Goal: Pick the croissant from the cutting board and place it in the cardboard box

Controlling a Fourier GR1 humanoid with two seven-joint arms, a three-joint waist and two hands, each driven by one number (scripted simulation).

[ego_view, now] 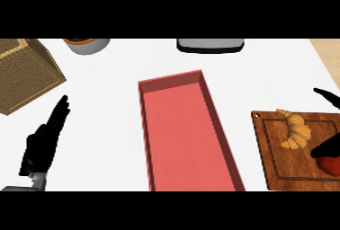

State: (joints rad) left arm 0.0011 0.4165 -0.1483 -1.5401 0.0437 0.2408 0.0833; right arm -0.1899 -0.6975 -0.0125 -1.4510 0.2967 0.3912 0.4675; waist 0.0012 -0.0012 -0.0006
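Golden-brown, the croissant point(295, 130) lies on the wooden cutting board point(292, 173) at the right of the frame, untouched. Right hand point(327, 152) shows at the right edge beside it; whether its fingers are spread or curled I cannot tell. Left hand point(45, 137) rests at lower left, fingers straight. Risk: a grasp from the edge could nudge the croissant off the board before reaching the red-lined box point(182, 130) at centre.
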